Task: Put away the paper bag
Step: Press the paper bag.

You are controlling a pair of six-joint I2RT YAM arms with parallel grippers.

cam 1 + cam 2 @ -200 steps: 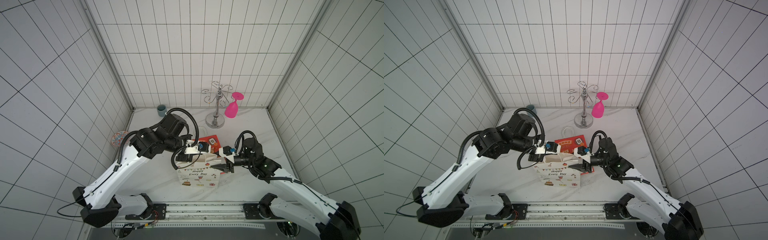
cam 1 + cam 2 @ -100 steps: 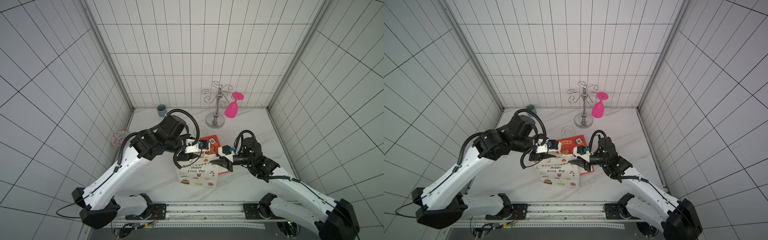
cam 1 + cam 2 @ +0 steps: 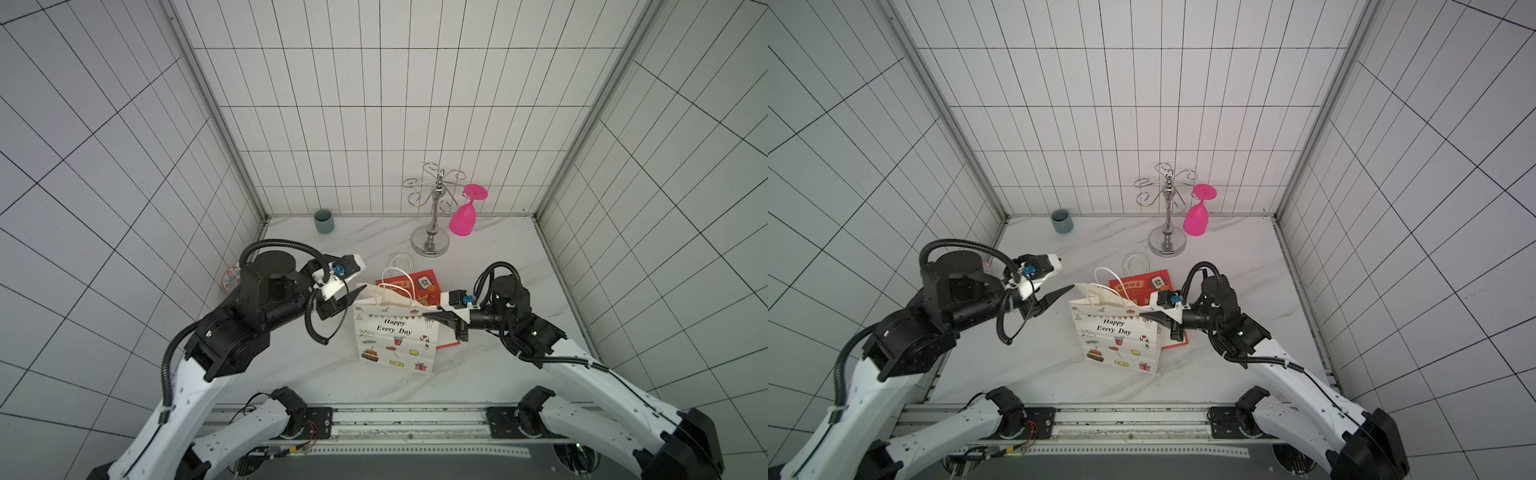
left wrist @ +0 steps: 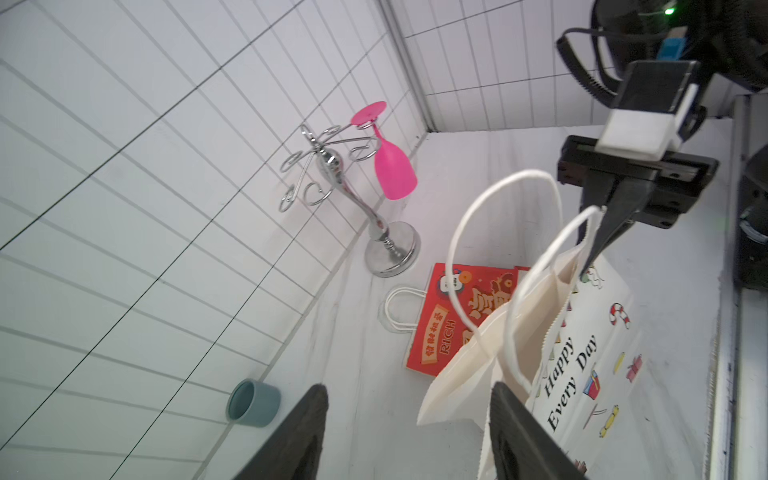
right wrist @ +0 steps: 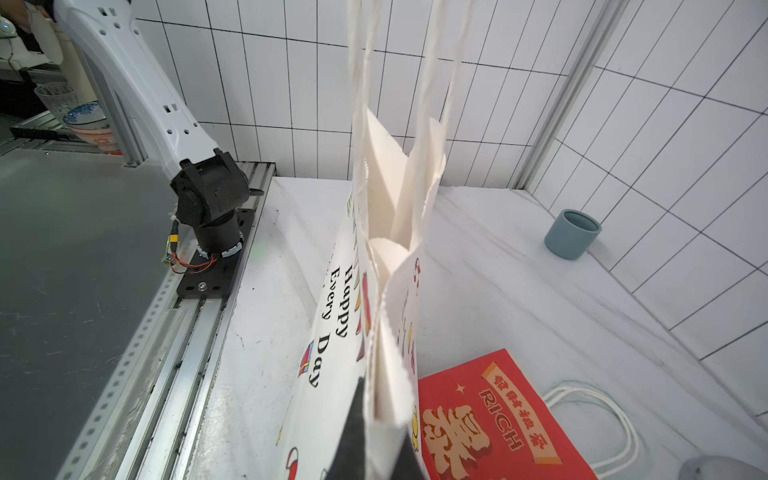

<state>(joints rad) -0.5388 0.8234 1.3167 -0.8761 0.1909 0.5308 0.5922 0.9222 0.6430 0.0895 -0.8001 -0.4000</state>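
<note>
- Presently the bag (image 3: 395, 336) stands upright on the tabletop (image 3: 311, 365), near its front middle, printed face forward, mouth pressed narrow.
- Its two white handles (image 3: 392, 291) rise in loops above the mouth.
- Right hand (image 3: 428, 318): closed tight, pinching the bag's top edge at its right end. The right wrist view shows paper caught between the fingers (image 5: 353, 436).
- Left hand (image 3: 353, 297): jaws well apart, holding nothing, placed at the bag's opposite top corner. In the left wrist view that corner lies between the fingers (image 4: 307, 436). Contact cannot be confirmed.
- Red bag (image 3: 424, 284) lies flat on the tabletop just behind the bag, partly hidden by it, with its handle toward the rear.
- Rack (image 3: 432, 224) stands at the rear of the tabletop, with a pink glass (image 3: 463, 220) hanging upside down from it.
- Cup (image 3: 324, 221) stands upright at the rear, left of the rack, well apart from both bags.
</note>
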